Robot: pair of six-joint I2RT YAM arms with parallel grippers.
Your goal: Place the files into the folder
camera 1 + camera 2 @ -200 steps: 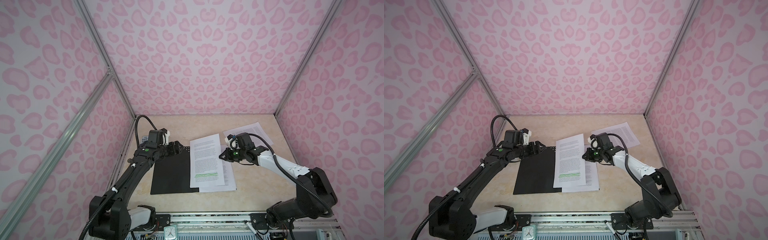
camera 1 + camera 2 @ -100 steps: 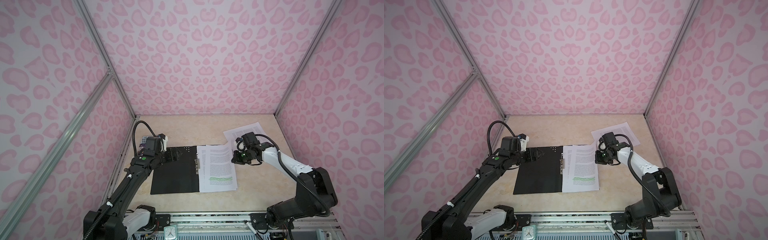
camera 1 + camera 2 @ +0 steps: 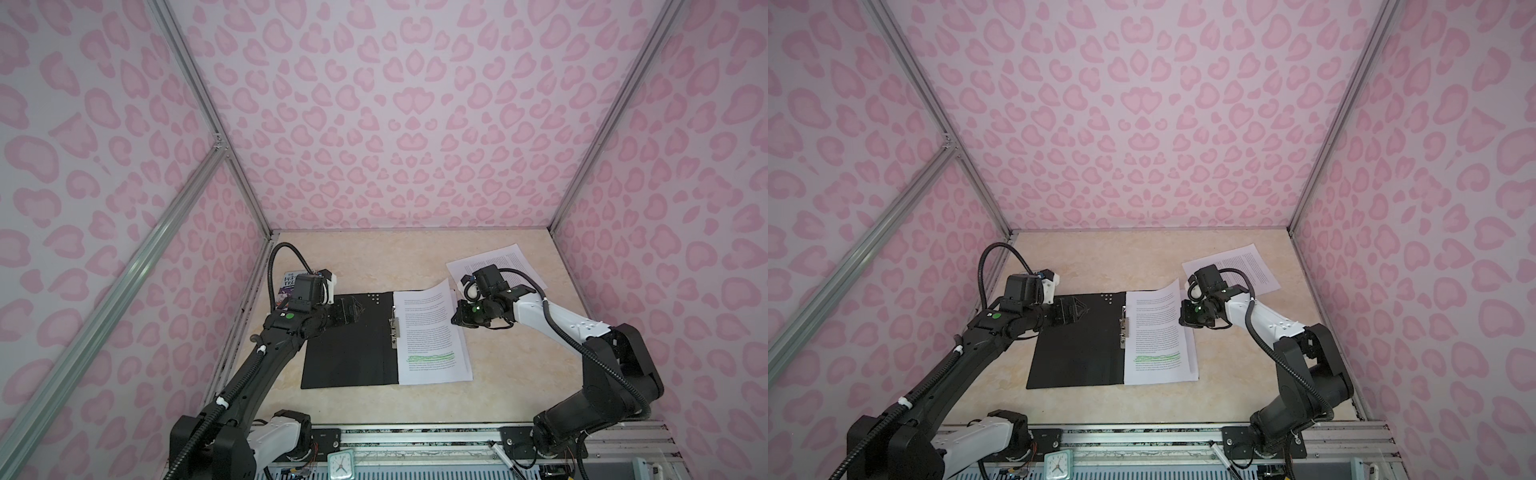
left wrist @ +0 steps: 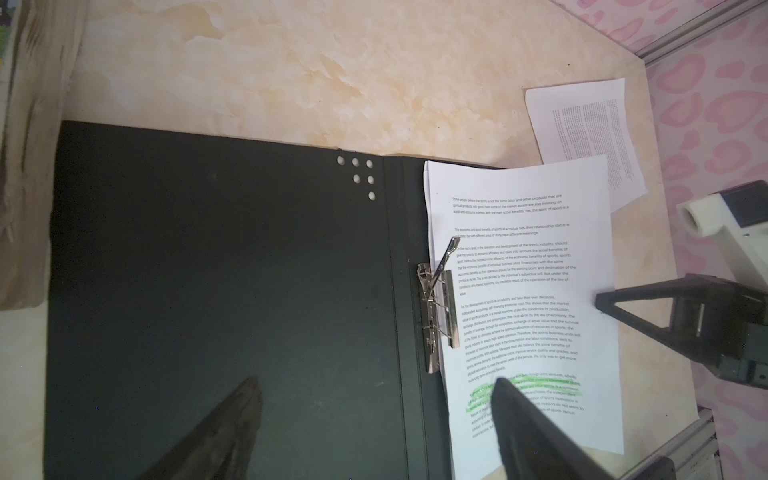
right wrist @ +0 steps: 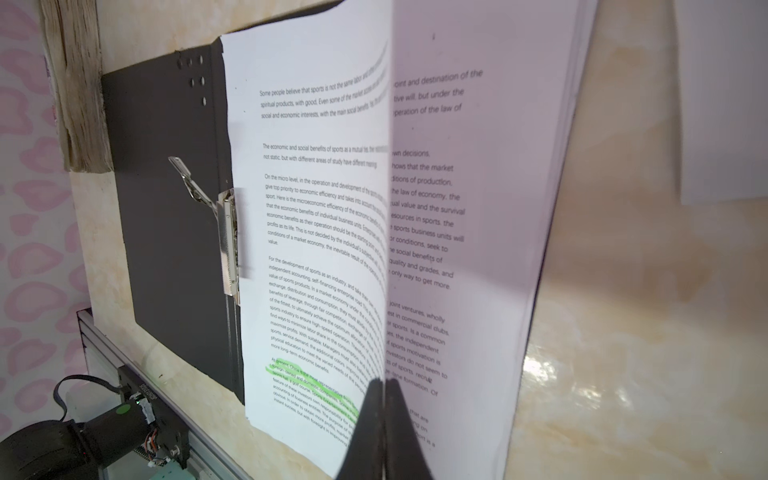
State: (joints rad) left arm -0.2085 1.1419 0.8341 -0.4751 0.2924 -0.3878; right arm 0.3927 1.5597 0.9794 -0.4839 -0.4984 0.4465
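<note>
Right end effector [image 3: 454,322], clamping the files [image 3: 432,345], moved right; left end effector [image 3: 356,311] gapes.

My left pincer [image 3: 360,311] and right pincer [image 3: 455,321] are black. The folder [image 3: 349,353] is plain black with pale dots at its far corner and a silver clip [image 3: 393,328], the files [image 3: 432,332] white with black print and one green streak. Table [image 3: 374,266] is cream marble; walls [image 3: 395,124] pale lilac with pink blotches
</note>
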